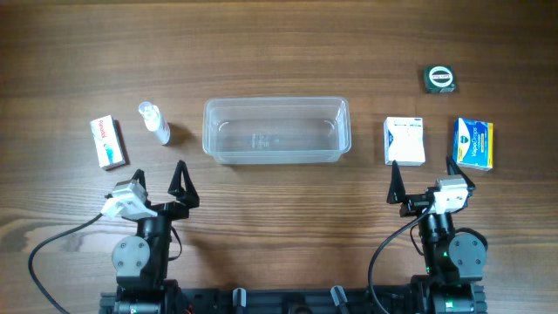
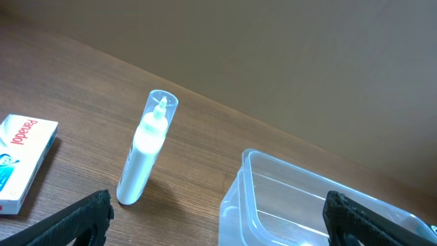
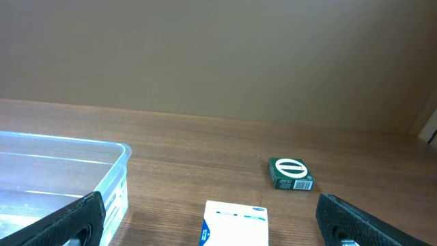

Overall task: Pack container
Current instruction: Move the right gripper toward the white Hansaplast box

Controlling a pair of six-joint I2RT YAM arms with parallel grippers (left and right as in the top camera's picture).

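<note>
The clear rectangular container (image 1: 276, 131) stands empty at the table's middle; it also shows in the left wrist view (image 2: 307, 205) and the right wrist view (image 3: 61, 178). My left gripper (image 1: 157, 185) is open and empty, near the table's front left, below a small white spray bottle (image 1: 154, 121) that stands on the wood (image 2: 145, 154). My right gripper (image 1: 432, 179) is open and empty at the front right, just below a white box (image 1: 404, 140), also seen in the right wrist view (image 3: 235, 223).
A white box with red lettering and blue art (image 1: 107, 142) lies at the far left (image 2: 20, 160). A blue and yellow box (image 1: 473, 144) lies at the far right. A small green box (image 1: 440, 79) sits at the back right (image 3: 291, 173).
</note>
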